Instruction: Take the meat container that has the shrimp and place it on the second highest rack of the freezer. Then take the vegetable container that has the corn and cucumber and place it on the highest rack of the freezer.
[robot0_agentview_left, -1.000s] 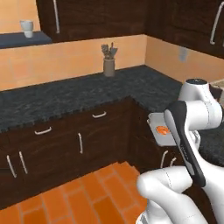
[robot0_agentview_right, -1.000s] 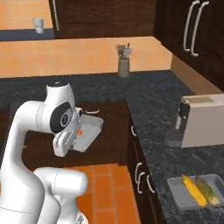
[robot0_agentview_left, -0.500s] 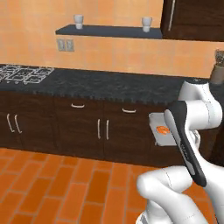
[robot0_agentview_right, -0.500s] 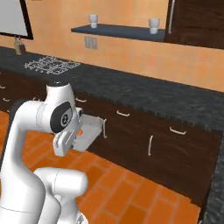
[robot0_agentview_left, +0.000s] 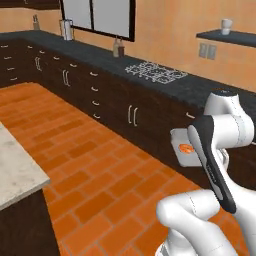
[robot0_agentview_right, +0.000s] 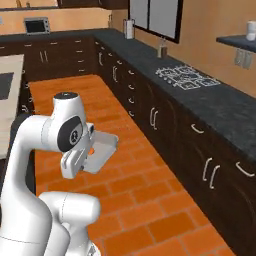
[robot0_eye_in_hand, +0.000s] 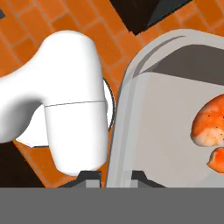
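Note:
The meat container (robot0_eye_in_hand: 157, 131) is a shallow grey tray, and the orange-and-white shrimp (robot0_eye_in_hand: 209, 126) lies near its far side. My gripper (robot0_eye_in_hand: 116, 178) is shut on the tray's near rim, one fingertip on each side of the wall. In the right base view the tray (robot0_agentview_right: 104, 151) sticks out level from the hand (robot0_agentview_right: 88, 150), carried in the air over the floor. The left base view shows the tray (robot0_agentview_left: 177, 137) and the shrimp (robot0_agentview_left: 185, 148) beside the forearm. The freezer, its racks and the vegetable container with corn and cucumber are out of view.
A long dark counter with a stovetop (robot0_agentview_left: 155, 71) and lower cabinets (robot0_agentview_right: 155, 117) runs along the wall. Orange brick floor (robot0_agentview_left: 85, 150) spreads in front. A pale island top (robot0_agentview_left: 15, 175) sits at the near left. A wall shelf holds a cup (robot0_agentview_left: 226, 24).
The whole picture has swung sideways, so the base has turned: the counter corner gave way to the stove run and window. Arm and held tray keep the same pose.

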